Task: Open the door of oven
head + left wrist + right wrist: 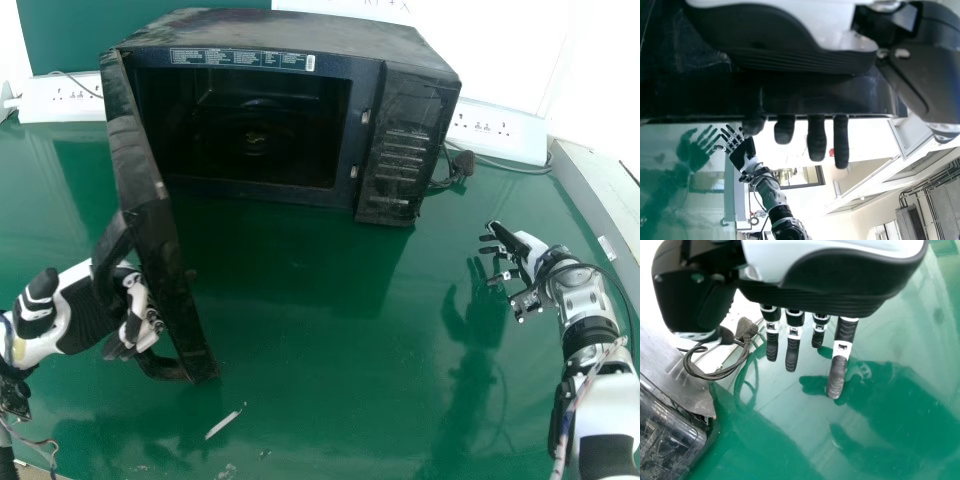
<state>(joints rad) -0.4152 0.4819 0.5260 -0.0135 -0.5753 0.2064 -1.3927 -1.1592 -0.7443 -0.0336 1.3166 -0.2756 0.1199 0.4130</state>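
The black oven [250, 120] stands at the back of the table with its door [150, 200] swung wide towards the robot's left, its dark inside exposed. My left hand [85, 315] is at the door's outer side, its fingers curled through and round the door handle [112, 245]. In the left wrist view the left hand [790, 30] has its fingertips past the black edge, thumb off to one side. Right of the oven, my right hand [515, 245] is held over the table, open and apart from the oven; the right wrist view shows the right hand [830, 285] with extended fingers.
White power strips [495, 130] lie behind the oven, with a black cable and plug [462, 165] by its right side. A pale ledge [600, 195] borders the green table [330, 380] at the right. A thin whitish strip [225, 420] lies near the front.
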